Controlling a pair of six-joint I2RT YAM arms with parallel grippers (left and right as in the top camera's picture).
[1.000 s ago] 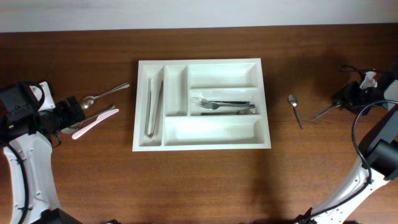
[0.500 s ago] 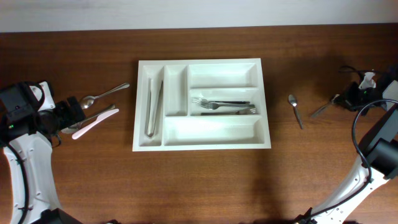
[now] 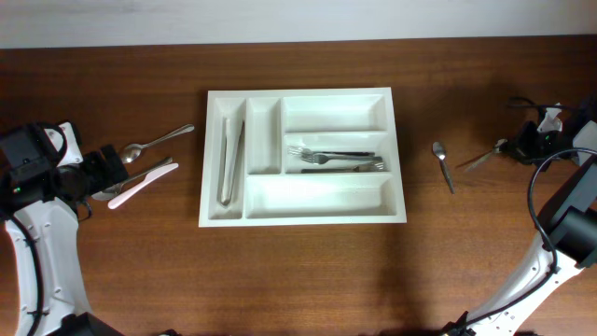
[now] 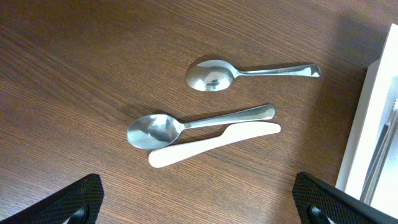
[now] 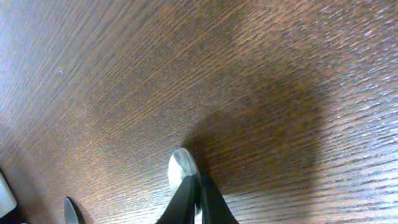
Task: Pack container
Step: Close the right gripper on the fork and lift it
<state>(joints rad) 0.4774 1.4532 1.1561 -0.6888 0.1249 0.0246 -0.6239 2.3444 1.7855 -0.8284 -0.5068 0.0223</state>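
The container [image 3: 298, 220] is a white cutlery tray at the table's middle, its edge also showing in the left wrist view [image 4: 373, 124]. Tongs [image 3: 229, 161] lie in its left upright compartment and forks [image 3: 336, 159] in the middle long one. At the far right my right gripper [image 3: 510, 147] is shut on a metal spoon [image 3: 483, 160]. In the right wrist view the spoon's bowl [image 5: 182, 171] sticks out past the closed gripper [image 5: 198, 194]. My left gripper [image 4: 199, 202] stands wide open just short of two spoons [image 4: 249, 71] [image 4: 199, 123] and a white knife [image 4: 214, 143].
Another spoon [image 3: 444, 164] lies on the wood between the tray and my right gripper; its tip [image 5: 73, 211] shows at the bottom left of the right wrist view. The left-hand cutlery [image 3: 167, 161] lies between my left gripper [image 3: 110, 174] and the tray.
My right gripper has closed on the spoon at the far right, and the spoon's free end has swung a little up and left. The left arm has not moved.
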